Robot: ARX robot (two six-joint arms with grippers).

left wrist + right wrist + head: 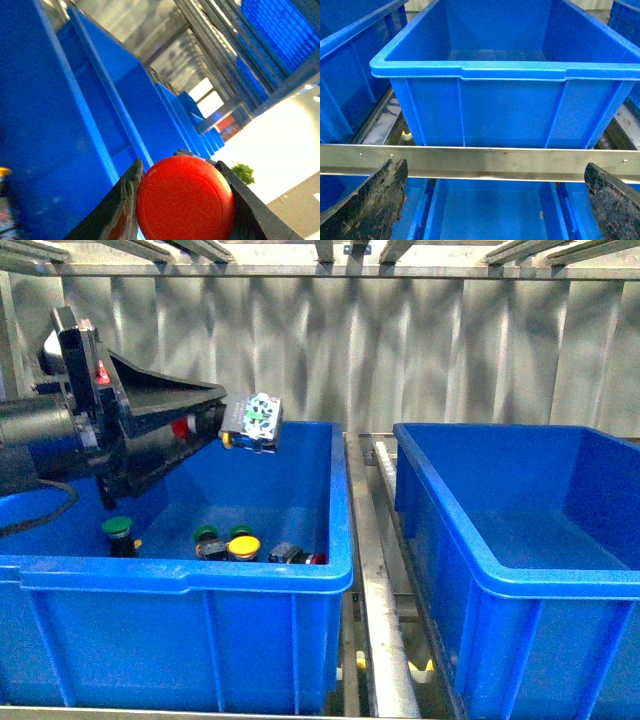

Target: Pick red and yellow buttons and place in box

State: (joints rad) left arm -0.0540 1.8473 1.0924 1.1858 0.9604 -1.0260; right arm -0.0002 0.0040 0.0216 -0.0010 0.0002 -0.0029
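Left pincer [179, 166] clamped on red button [185, 197] by its body behind the domed cap, box [500, 465] below-right of it; looks light, rigid, probably slick plastic, so squeeze body flanks; right pincer [490, 210] apart.

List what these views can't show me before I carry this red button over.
1. Front view: the near wall of the left box cuts off the loose buttons inside, so the count of red and yellow ones left is unclear.
2. Front view: the right box hides its near floor behind its own wall.
3. Left wrist view: the red button shows only its cap, which hides the body.
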